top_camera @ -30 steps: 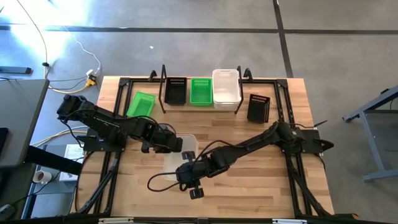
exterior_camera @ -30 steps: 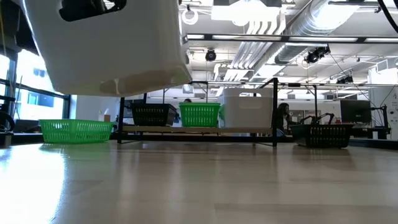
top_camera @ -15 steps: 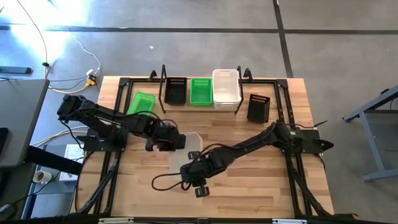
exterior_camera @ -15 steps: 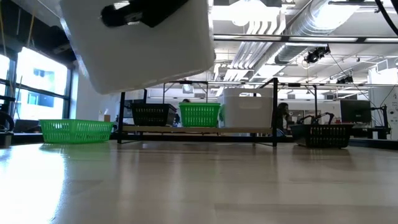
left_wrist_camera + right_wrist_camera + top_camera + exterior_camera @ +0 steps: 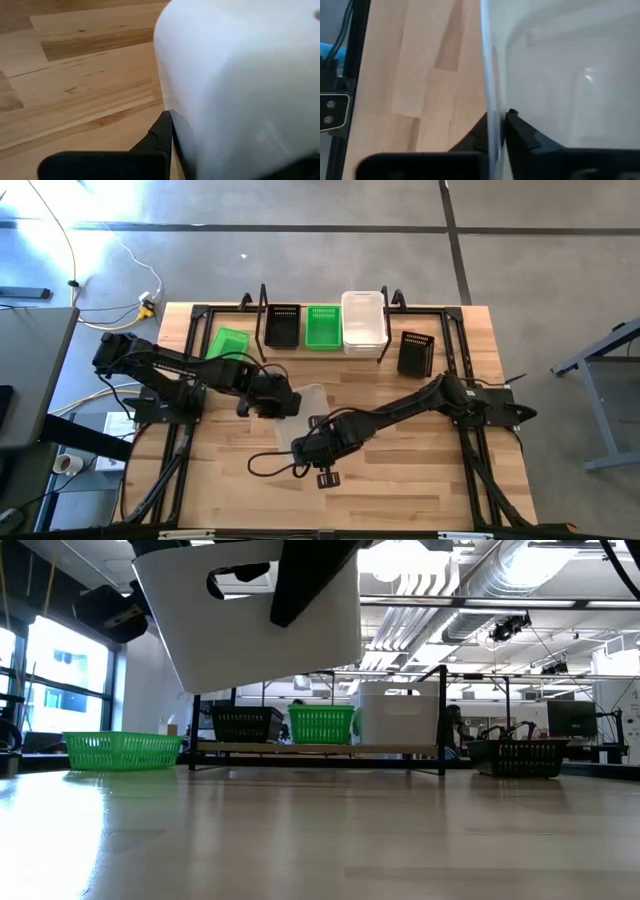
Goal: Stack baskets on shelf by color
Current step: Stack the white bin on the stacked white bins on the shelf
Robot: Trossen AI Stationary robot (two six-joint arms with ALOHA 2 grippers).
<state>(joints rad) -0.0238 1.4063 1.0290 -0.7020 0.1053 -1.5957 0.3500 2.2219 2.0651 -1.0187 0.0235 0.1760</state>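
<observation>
A white translucent basket [image 5: 300, 412] hangs in the air over the middle of the wooden surface [image 5: 400, 480], lifted clear of it, as the low view shows with open space beneath its underside [image 5: 262, 630]. Both arms hold it. The left gripper [image 5: 272, 402] grips the basket's left end, and in the left wrist view one dark finger [image 5: 162, 135] lies flat against the outside of the white wall [image 5: 240, 90]; its jaws are closed on that wall. The right gripper [image 5: 312, 442] is at the basket's near end; in the right wrist view its fingers [image 5: 517, 131] pinch the thin rim [image 5: 487, 75], one on each side, closed tight on it.

Along the far edge stands the shelf [image 5: 325, 350], its light board between black wire frames. On it sit, from left to right, a black mesh basket [image 5: 282, 326], a green basket [image 5: 323, 327] and a stack of white baskets [image 5: 364, 321]; how many are in the white stack is hard to tell from above. These three stand just beside one another. Left of the shelf, on the surface, lies another green basket [image 5: 226, 346], tilted out of line with the shelf. Right of the shelf, also on the surface, rests a second black mesh basket [image 5: 416, 353]. The low view shows the same row far behind the lifted basket.
</observation>
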